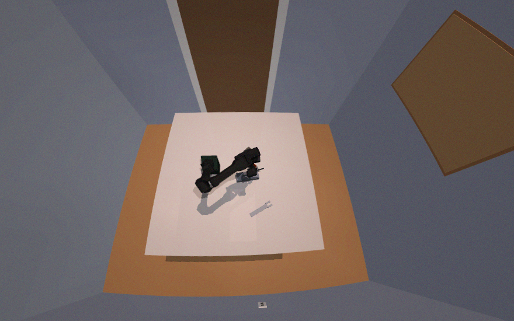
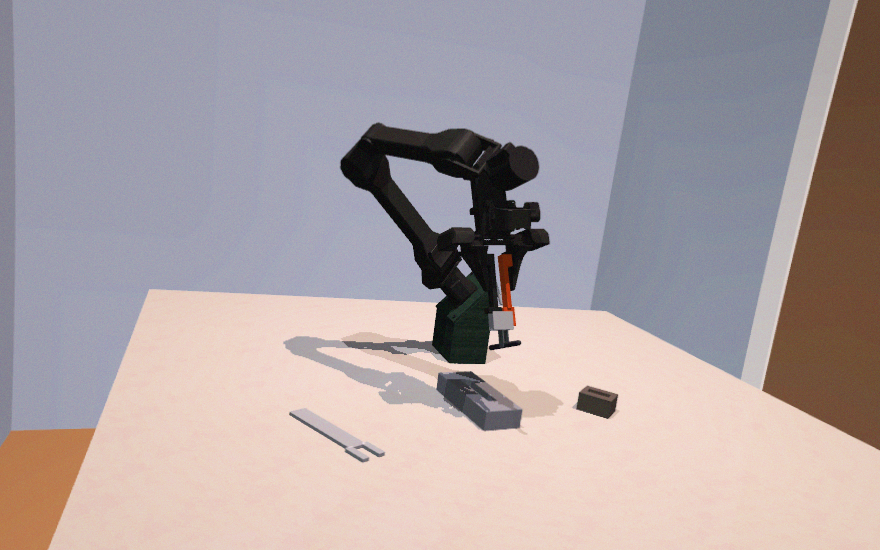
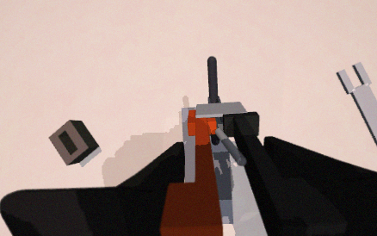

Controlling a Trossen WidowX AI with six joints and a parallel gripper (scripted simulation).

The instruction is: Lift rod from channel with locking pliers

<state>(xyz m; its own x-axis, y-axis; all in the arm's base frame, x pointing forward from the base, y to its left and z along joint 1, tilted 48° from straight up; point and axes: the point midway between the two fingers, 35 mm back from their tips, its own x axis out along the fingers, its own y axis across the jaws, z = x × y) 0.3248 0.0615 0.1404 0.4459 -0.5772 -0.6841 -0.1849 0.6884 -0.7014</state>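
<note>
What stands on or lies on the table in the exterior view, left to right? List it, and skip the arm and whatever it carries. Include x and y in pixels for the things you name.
Flat fork-ended bar (image 1: pixel 259 209) (image 2: pixel 327 430) (image 3: pixel 366 103) → grey channel block (image 1: pixel 242 177) (image 2: pixel 501 416) (image 3: pixel 225 211) → small dark slotted block (image 2: pixel 595 405) (image 3: pixel 83 139).

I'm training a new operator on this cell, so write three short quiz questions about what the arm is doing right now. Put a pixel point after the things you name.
1. True or false: the rod (image 2: pixel 505 344) (image 3: pixel 212 79) is inside the channel of the grey block (image 1: pixel 241 177) (image 2: pixel 499 418).
2. Multiple choice: what do the gripper's (image 2: pixel 498 275) fingers hold?
A) the flat forked tool
B) the locking pliers (image 2: pixel 506 285) (image 3: pixel 208 161)
C) the grey block
3. Fill in the blank: the small dark box with a slot in its top (image 2: pixel 597 404) (image 3: pixel 71 142), off to one side of the grey block, rests on the ____.

Key: 1 false; 2 B; 3 table.
</note>
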